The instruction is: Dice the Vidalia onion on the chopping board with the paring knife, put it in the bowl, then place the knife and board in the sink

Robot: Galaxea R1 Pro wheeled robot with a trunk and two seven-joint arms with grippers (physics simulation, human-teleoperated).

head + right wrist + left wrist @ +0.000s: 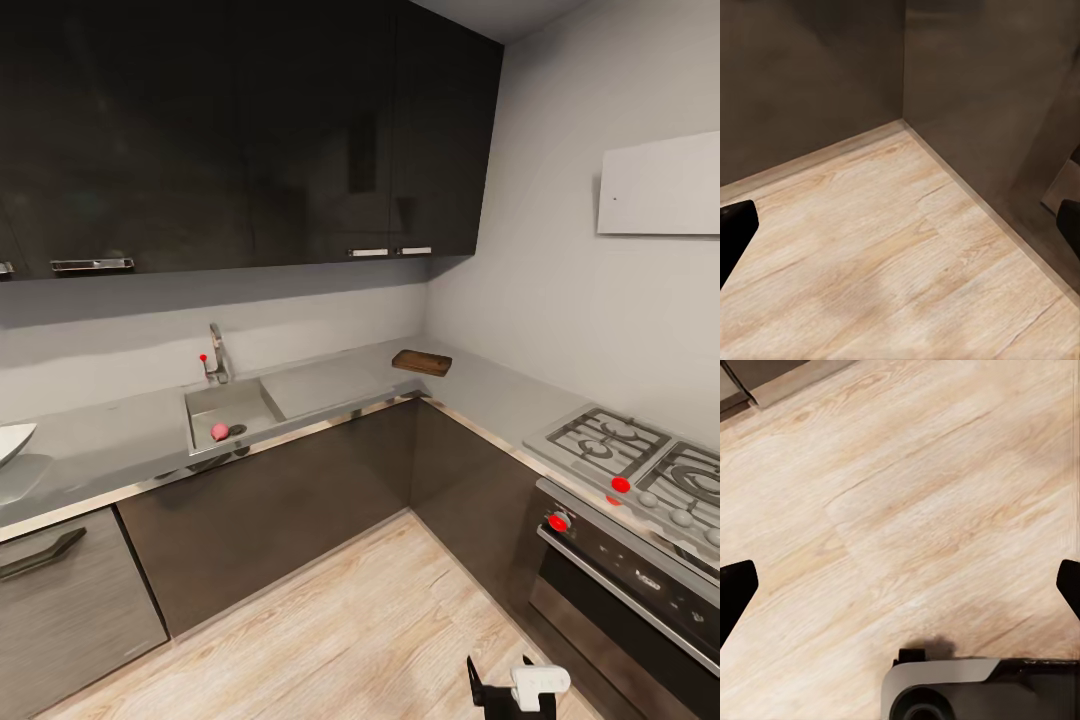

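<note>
**A:** How far along is the task?

**B:** By the layout, nothing is done yet. The Vidalia onion (219, 431) lies in the sink (232, 405), left of centre in the head view, just beside the round drain (238, 430). The chopping board (422, 362) rests bare on the countertop (330, 385) near the inner corner, right of centre. The bowl (14, 441), cut by the left edge of the frame, looks empty. I cannot make out the paring knife. Fetching, dicing, transfer and putting the tools in the sink all remain.

**A:** And the robot?

**B:** It stands well apart from the counter. Part of an arm, dark with a white housing, shows at the bottom edge, right of centre. In the left wrist view, the left gripper (900, 589) has its jaws wide apart over bare wooden floor (922, 502); the right gripper (900, 225) likewise, jaws apart and holding nothing, above the floor where the dark cabinets (817, 75) meet.

**A:** How does the onion look?

**B:** Small, pink, rounded and whole; much smaller than the basin. Its tip is too small to discern.
</note>
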